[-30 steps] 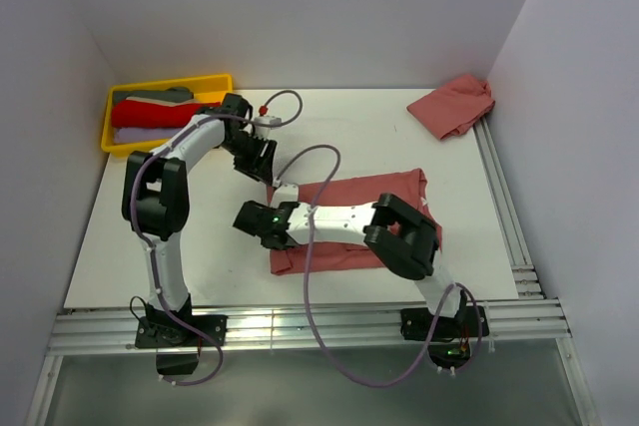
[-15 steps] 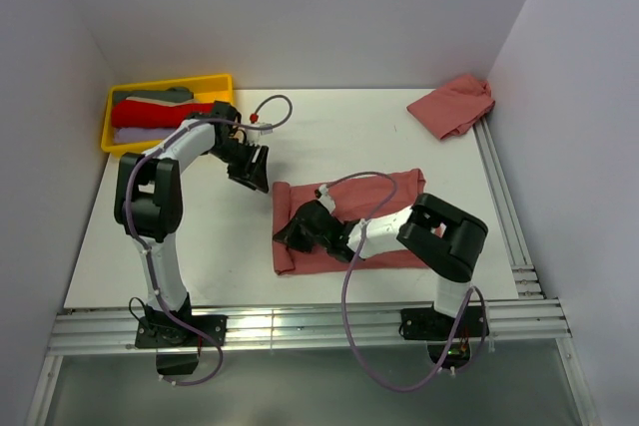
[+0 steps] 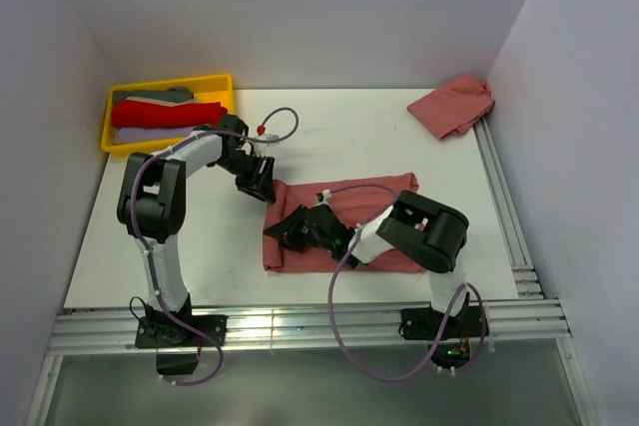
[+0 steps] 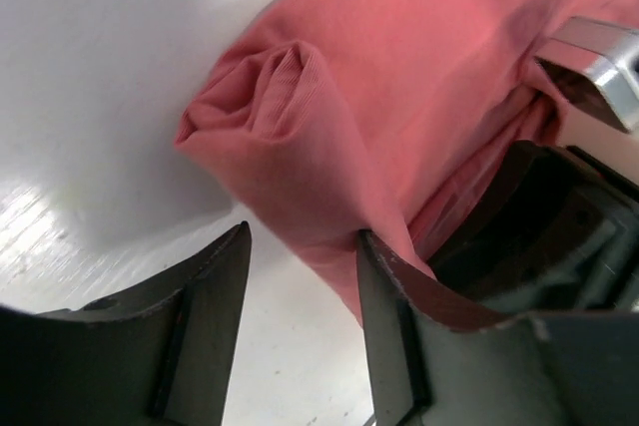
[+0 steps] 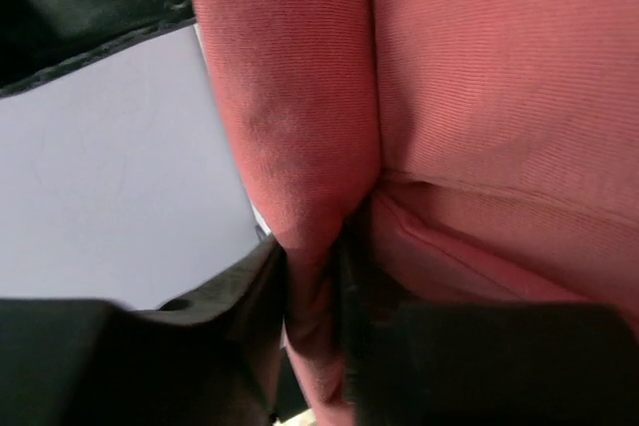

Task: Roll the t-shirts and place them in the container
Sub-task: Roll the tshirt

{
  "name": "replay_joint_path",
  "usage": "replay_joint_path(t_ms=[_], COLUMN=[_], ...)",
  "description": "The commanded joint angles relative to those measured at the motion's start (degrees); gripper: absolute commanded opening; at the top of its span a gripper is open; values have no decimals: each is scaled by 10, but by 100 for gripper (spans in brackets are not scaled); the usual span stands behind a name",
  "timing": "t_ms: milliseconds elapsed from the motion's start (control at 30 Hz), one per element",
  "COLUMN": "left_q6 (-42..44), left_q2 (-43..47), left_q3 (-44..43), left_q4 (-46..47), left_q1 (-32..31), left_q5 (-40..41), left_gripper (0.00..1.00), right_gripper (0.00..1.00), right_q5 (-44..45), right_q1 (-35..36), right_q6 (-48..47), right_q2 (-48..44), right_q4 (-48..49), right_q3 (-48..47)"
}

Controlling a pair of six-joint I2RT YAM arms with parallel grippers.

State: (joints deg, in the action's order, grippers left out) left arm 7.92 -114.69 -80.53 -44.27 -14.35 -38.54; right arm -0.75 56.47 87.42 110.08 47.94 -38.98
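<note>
A salmon-red t-shirt [image 3: 298, 197] lies folded mid-table, its left edge turned up into a loose roll [image 4: 270, 97]. My right gripper [image 3: 290, 231] lies low along that left edge. In the right wrist view a fold of the shirt [image 5: 479, 77] runs down between its fingers, and the right gripper [image 5: 315, 246] is shut on it. My left gripper [image 3: 262, 185] is at the shirt's far-left corner. In its wrist view the left gripper [image 4: 303, 236] stands open over bare table, the roll's end just past the tips and cloth resting on the right finger [image 4: 399, 296]. A second t-shirt [image 3: 454, 105] lies crumpled at the back right.
A yellow tray [image 3: 215, 80] at the back left holds rolled red, grey and lilac cloths. White walls close the table on three sides. A metal rail [image 3: 504, 207] runs along the right edge. Purple cables loop from both wrists, the right one over the shirt.
The right gripper stayed at the shirt's left edge and turned there. The left gripper came down to the shirt's far-left corner. The shirt's left edge has bunched up.
</note>
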Motion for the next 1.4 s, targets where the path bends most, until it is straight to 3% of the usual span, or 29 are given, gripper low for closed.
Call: replay_joint_path(t_ms=[0, 133, 333, 533, 700, 833, 1000, 1267, 1367], left_q6=[-19, -20, -6, -1, 2, 2, 2, 2, 3], left_q2=[4, 2, 2, 1, -2, -4, -5, -10, -6], left_q3=[8, 10, 12, 7, 1, -3, -8, -12, -12], left_q4=[37, 42, 42, 38, 34, 31, 29, 24, 23], left_q1=[-22, -34, -43, -48, -52, -56, -60, -64, -65], left_q5=[40, 106, 167, 187, 193, 196, 200, 204, 204], left_gripper=[51, 48, 47, 47, 46, 46, 47, 46, 47], right_gripper=[35, 46, 52, 52, 52, 48, 25, 23, 27], right_q5=[-5, 44, 156, 224, 268, 301, 300, 283, 300], right_q1=[0, 5, 26, 51, 76, 91, 95, 91, 89], right_q6=[12, -35, -83, -83, -85, -97, -145, -187, -182], right_q2=[-4, -56, -94, -97, -86, -80, -50, 52, 75], right_q4=[23, -187, -508, -666, -770, -795, -795, -820, -855], right_q3=[-13, -60, -181, -254, -311, -358, -426, -527, -552])
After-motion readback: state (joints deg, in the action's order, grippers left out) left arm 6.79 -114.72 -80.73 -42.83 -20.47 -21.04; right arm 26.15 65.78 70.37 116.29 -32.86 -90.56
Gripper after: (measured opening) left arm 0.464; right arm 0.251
